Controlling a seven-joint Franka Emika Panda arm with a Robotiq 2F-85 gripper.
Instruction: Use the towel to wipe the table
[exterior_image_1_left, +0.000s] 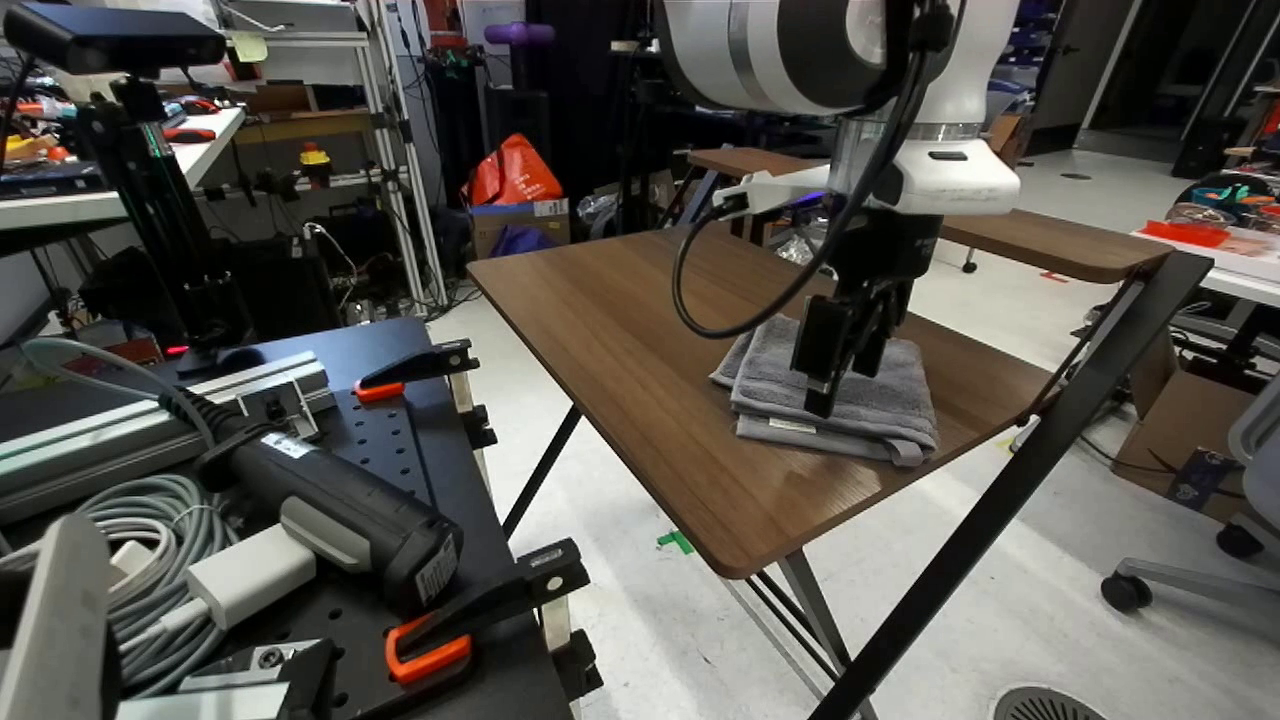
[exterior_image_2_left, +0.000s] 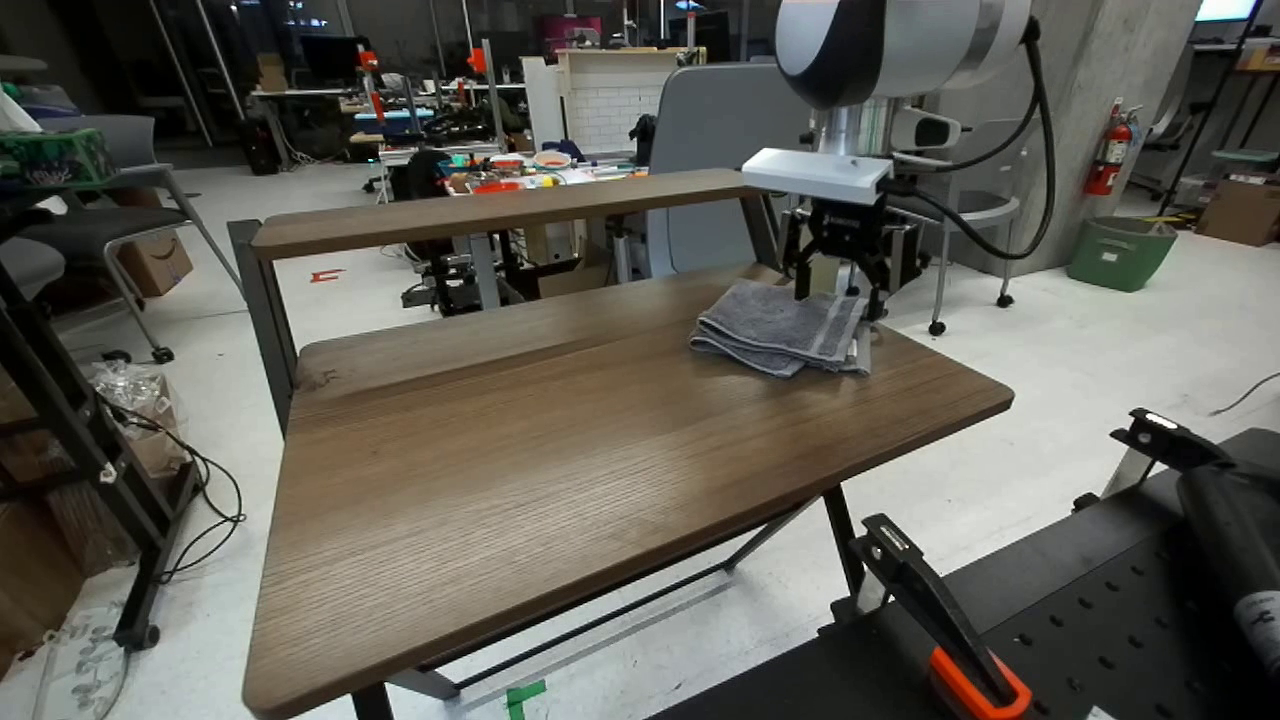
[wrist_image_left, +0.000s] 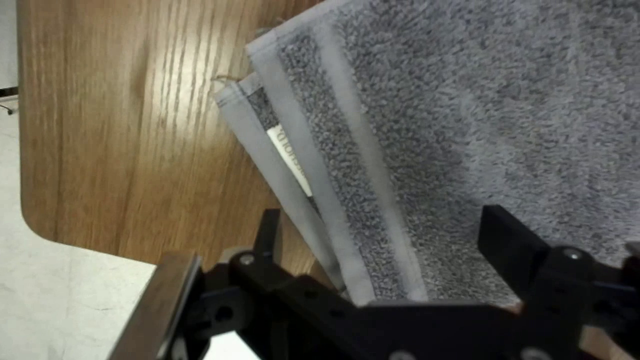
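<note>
Grey cloth, folded in uneven layers, forms the towel (exterior_image_2_left: 770, 325), which we locate on the table (exterior_image_2_left: 520, 450) toward one end. In the wrist view we see a white tag (wrist_image_left: 290, 160) between two of its edges. We observe the end effector (wrist_image_left: 382, 230) pointing down and released, its jaws spread: one stands over the towel, the other over the table just outside the striped border. We cannot tell whether either touches the cloth. Farther out, we note a raised shelf (exterior_image_2_left: 500, 210) and a separate black bench (exterior_image_2_left: 1080, 600).
</note>
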